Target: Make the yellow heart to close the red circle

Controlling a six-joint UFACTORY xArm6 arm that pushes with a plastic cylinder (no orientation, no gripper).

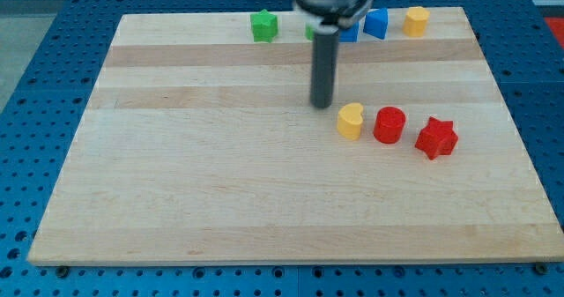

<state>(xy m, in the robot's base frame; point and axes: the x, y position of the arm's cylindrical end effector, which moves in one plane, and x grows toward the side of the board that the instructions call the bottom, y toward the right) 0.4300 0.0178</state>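
Lying right-below my tip (pixel 322 104): yellow heart (pixel 351 121), beside red circle (pixel 389 125).

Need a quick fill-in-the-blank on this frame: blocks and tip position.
The yellow heart sits just to the view's ___ of the red circle.
My tip is up-left of the ___ heart.
The block right of the red circle is a red ___.
The green star lies near the board's ___ edge.

Missing words: left; yellow; star; top

Yellow heart (pixel 351 121) just beside red circle (pixel 389 125), on its view's left.
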